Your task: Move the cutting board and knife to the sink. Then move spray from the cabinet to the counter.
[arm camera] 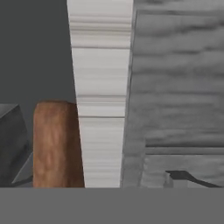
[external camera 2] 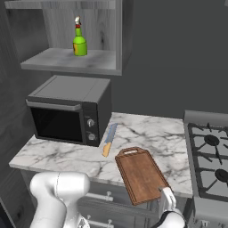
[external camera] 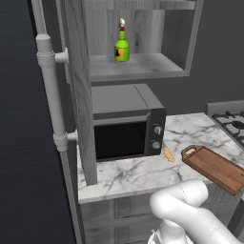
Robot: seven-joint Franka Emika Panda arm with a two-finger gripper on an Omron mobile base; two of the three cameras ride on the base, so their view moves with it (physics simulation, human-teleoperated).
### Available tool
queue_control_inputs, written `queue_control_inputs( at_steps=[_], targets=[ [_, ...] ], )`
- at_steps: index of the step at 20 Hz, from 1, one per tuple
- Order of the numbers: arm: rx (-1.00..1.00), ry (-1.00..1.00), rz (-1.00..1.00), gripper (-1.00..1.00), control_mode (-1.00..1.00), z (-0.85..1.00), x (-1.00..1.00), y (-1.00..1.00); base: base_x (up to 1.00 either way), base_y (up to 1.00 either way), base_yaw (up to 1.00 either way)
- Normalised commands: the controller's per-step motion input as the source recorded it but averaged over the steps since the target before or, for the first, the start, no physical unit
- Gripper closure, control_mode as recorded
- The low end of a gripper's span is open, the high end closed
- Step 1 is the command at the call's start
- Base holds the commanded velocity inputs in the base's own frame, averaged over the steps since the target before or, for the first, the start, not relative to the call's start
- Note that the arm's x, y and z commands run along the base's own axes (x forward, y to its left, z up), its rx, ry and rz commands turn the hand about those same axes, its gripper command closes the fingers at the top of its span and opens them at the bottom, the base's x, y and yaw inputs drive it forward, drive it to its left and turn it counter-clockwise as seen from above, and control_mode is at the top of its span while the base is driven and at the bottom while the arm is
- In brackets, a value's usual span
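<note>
The cutting board (external camera 2: 141, 175) lies flat on the marble bench (external camera 2: 147, 133), its far end jutting past the front edge and its handle pointing back toward the wall. The knife (external camera 2: 109, 140) rests just beside the handle end, apart from it, near the microwave (external camera 2: 69, 111). Above, the spray (external camera 2: 79, 41) stands upright on the open shelf of the cabinet (external camera 2: 71, 60). The stove (external camera 2: 209, 156) sits to the right. The pincer (external camera 2: 167, 198) hangs low at the bench front, just beside the board's overhanging end; whether its jaws are spread cannot be told. In the hand view, the board's brown edge (arm camera: 57, 144) stands beside the bench's white edge.
</note>
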Motion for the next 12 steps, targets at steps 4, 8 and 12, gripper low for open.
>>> queue_control_inputs(
  at_steps=[4, 8, 12],
  targets=[
    [0.00, 0.01, -0.06, 1.00, -1.00, 0.00, 0.00, -0.05, 0.00, 0.00, 0.00],
    [0.00, 0.04, -0.06, 1.00, -1.00, 0.00, 0.00, -0.08, 0.00, 0.00, 0.00],
    [0.00, 0.10, -0.04, 1.00, -1.00, 0.06, -0.01, -0.12, 0.00, 0.00, 0.00]
  ],
)
